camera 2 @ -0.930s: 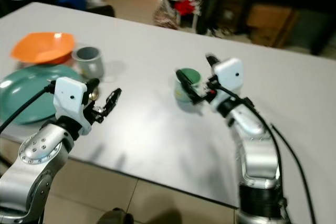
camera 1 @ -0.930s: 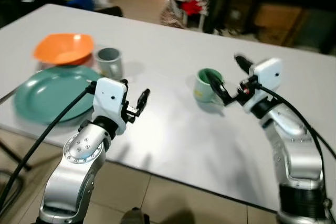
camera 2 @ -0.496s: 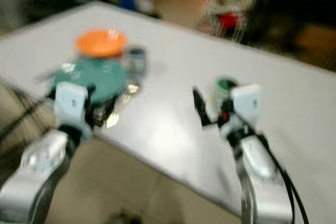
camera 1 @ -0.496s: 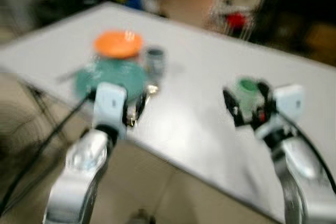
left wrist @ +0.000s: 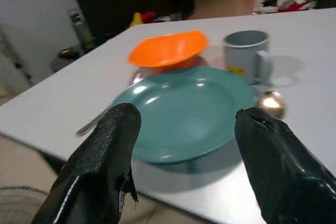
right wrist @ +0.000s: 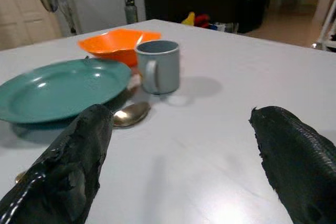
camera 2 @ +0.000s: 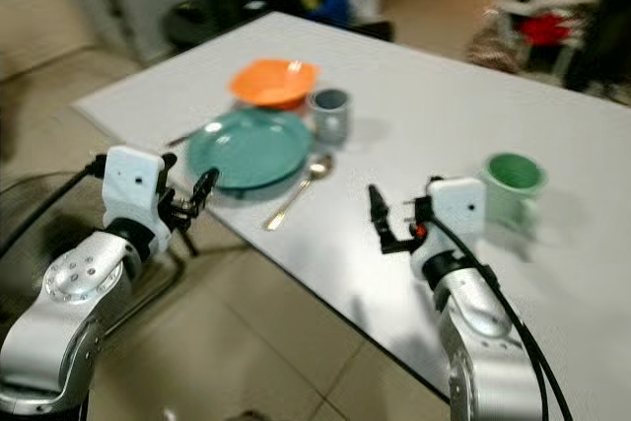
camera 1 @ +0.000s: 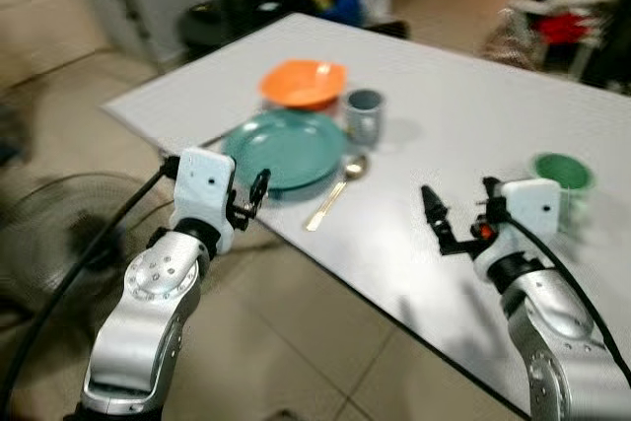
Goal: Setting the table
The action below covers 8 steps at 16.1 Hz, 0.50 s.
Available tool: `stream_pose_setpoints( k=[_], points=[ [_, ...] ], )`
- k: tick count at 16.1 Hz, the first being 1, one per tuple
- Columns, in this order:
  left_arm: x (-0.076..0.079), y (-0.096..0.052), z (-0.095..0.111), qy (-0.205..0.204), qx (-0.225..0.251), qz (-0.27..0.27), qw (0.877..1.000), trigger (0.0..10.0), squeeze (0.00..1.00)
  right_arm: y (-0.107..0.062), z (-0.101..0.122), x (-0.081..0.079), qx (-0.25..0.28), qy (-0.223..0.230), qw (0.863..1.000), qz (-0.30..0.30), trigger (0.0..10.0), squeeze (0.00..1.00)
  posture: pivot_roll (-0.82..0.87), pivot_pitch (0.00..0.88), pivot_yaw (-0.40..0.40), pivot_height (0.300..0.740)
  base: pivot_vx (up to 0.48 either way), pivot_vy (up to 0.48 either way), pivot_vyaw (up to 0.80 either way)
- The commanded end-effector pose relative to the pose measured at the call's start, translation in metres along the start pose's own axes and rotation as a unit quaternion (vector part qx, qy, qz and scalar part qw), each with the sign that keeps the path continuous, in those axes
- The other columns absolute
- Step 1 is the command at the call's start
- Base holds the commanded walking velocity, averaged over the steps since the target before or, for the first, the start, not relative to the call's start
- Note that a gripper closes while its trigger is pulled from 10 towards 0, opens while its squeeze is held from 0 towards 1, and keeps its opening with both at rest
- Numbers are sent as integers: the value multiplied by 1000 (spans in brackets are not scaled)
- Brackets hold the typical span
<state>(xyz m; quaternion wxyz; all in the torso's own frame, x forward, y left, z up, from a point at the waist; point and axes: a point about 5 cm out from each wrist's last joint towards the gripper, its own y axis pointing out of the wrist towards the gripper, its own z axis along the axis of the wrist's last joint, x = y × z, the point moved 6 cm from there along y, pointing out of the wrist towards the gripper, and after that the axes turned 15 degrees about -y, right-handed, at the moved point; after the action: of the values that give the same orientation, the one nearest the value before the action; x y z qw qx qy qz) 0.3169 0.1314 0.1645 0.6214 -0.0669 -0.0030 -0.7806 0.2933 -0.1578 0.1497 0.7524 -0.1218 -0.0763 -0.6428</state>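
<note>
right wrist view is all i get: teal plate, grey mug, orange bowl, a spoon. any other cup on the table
Observer: Yes, a green ceramic mug stands on the white table, off to the right of the right claw and apart from it.
Operator: ok and where's the left claw
Observer: The left claw hovers open at the table's near edge, pointing at the round teal plate.
</note>
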Motion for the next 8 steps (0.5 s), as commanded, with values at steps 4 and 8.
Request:
stream_pose_setpoints(
  k=[4, 8],
  points=[
    [-9, -3, -6, 5, -8, 19, 1000, 10000, 0, 7, 11, -9, 18, 0, 1000, 12, 10000, 1000, 66, 0, 69, 740, 0, 0, 800],
    [-12, -2, -8, 6, -13, 20, 1000, 10000, 0, 4, -7, -10, -26, 28, 999, 3, 10000, 1000, 48, 0, 65, 740, 0, 278, 0]
  ],
)
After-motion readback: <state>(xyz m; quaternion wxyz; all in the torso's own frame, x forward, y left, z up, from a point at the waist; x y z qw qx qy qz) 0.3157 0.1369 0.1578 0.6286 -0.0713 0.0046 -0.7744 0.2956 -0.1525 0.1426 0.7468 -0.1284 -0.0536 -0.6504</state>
